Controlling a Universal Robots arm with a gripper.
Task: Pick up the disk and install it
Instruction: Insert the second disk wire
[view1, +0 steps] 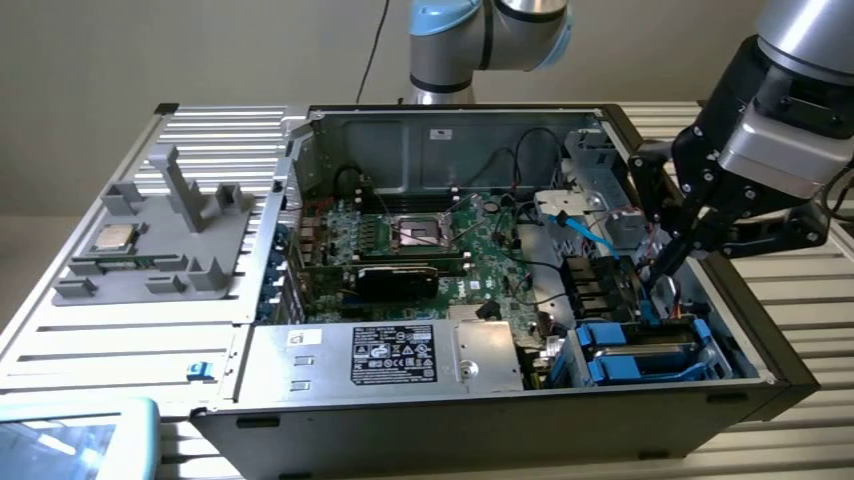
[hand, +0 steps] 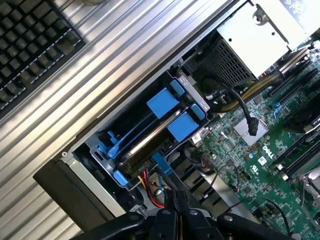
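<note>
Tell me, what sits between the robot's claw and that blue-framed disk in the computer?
In the wrist view, red and yellow wires and a blue clip lie between the gripper and the disk in its bay.

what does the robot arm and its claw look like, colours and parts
The arm is silver-grey metal tube with a light blue joint cap at the base joint behind the open computer case. A pale grey block sits at the wrist above a black claw with slim, dark tapered fingers.

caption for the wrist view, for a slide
Gripper above the blue-framed disk seated in the open computer case's drive bay.
</note>
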